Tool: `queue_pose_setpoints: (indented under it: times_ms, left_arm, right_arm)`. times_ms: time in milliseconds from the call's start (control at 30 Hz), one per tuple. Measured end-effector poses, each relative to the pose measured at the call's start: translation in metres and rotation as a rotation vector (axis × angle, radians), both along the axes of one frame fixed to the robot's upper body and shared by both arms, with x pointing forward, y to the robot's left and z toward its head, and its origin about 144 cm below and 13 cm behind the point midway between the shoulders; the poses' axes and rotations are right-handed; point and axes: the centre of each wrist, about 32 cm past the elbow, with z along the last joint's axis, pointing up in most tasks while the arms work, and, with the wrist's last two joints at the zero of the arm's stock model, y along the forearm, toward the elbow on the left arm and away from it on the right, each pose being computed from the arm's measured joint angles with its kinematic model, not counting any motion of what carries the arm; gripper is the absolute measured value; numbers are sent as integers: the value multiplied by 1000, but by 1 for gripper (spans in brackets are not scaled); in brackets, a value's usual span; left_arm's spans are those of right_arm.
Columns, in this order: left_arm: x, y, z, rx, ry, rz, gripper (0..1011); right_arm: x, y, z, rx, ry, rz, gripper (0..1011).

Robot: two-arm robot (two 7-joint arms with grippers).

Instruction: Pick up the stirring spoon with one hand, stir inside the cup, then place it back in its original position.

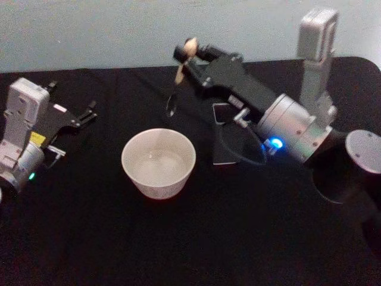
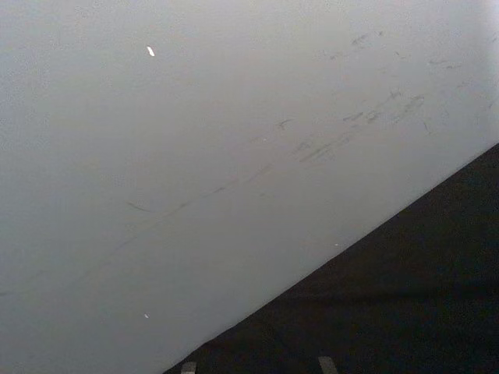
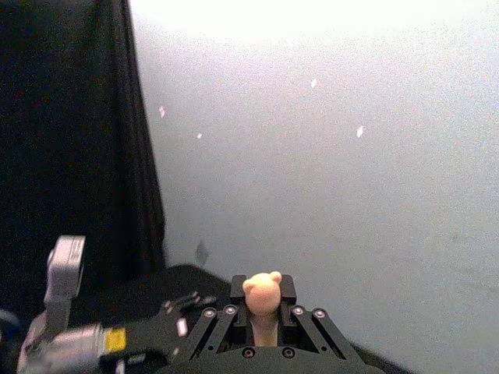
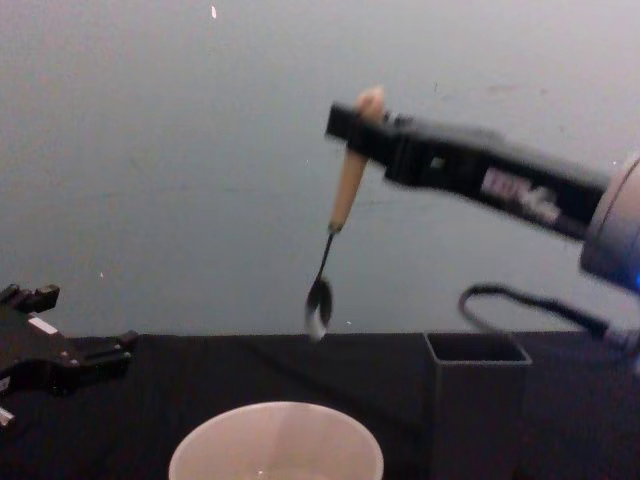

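Between the jaws of the right gripper (image 4: 350, 122), clamped on its handle, the spoon (image 4: 347, 195) is held hanging bowl-down, higher than the cup (image 1: 158, 162) and not in it, so the carry is judged in hand and a lowering into the holder box is called for; the left gripper (image 1: 83, 117) is parked far left.

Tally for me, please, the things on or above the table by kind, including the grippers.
stirring spoon: 1
cup: 1
holder box: 1
grippers: 2, the left gripper and the right gripper
Total: 5
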Motion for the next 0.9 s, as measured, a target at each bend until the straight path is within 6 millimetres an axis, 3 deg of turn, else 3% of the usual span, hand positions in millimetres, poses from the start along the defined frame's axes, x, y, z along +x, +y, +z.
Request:
queue_pose_setpoints:
  times_ms: [333, 900]
  left_arm:
    - [0, 0, 0, 0, 0, 0, 1001]
    - [0, 0, 0, 0, 0, 0, 1001]
  right_arm:
    - [-9, -17, 23, -17, -11, -138, 221]
    - [-22, -31, 20, -115, 54, -253, 221]
